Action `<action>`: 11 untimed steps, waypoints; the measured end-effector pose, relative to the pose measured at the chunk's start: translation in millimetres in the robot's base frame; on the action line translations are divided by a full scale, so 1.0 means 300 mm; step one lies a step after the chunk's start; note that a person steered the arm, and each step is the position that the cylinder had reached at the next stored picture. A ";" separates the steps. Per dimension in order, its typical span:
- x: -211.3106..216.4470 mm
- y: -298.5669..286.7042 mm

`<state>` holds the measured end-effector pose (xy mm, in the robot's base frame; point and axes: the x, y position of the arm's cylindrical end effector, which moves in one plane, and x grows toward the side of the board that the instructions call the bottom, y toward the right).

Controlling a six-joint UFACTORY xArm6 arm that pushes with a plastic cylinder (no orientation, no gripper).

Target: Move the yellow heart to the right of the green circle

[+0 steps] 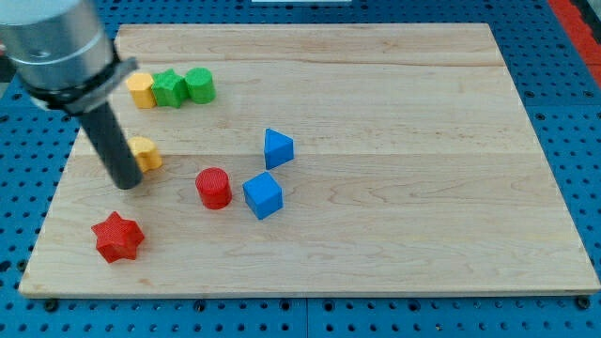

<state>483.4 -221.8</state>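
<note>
The green circle (199, 84) sits near the board's top left, with a green star (170, 88) touching its left side and a yellow block (141, 90) left of that. A second yellow block (147, 153), which looks like the heart, lies lower down at the view's left. The rod hides its left part. My tip (126, 184) rests on the board just left of and slightly below this yellow block, touching or nearly touching it.
A red cylinder (214, 188), a blue cube (262, 195) and a blue triangle (277, 148) cluster right of my tip. A red star (117, 237) lies near the bottom left. The wooden board (423, 188) sits on a blue pegboard.
</note>
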 end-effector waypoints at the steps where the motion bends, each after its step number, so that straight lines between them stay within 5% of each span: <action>1: -0.022 -0.114; 3: -0.118 0.212; 6: -0.064 0.309; 8: -0.276 0.431; 11: -0.360 0.400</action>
